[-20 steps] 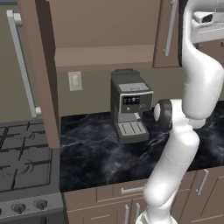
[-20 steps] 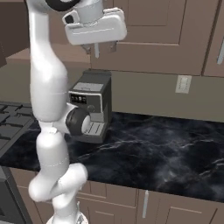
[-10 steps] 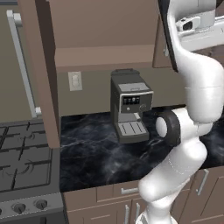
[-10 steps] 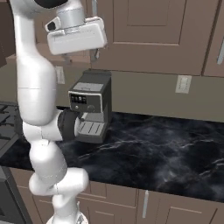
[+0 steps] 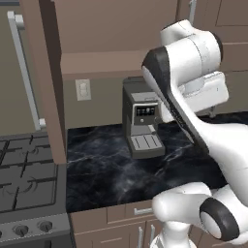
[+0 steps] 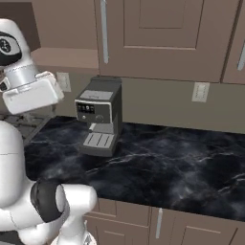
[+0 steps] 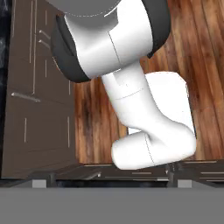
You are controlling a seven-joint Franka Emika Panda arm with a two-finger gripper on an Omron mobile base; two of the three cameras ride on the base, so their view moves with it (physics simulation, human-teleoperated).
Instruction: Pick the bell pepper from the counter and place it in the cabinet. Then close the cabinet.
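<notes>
The bell pepper is out of view. The cabinet (image 5: 114,62) stands open over the counter (image 5: 104,172), its left door (image 5: 47,82) swung out toward me; its shelf board (image 6: 64,56) is seen from the other side. My gripper (image 7: 112,174) is open, its two dark fingertips (image 7: 52,178) far apart with nothing between them, and it points down and back at the wooden floor and my own base. The white hand (image 5: 206,94) hangs at about coffee-machine height, right of the machine and above the counter (image 6: 182,167).
A grey coffee machine (image 5: 143,121) stands on the counter under the cabinet. A stove (image 5: 26,186) lies at the left. Closed wall cabinet doors (image 6: 160,38) with a silver handle are to the right. Brown drawers (image 7: 37,100) run below the counter.
The arm has swung down and folded: the hand dropped from in front of the upper cabinet doors to coffee-machine height and turned to face the floor. The jaws stayed open.
</notes>
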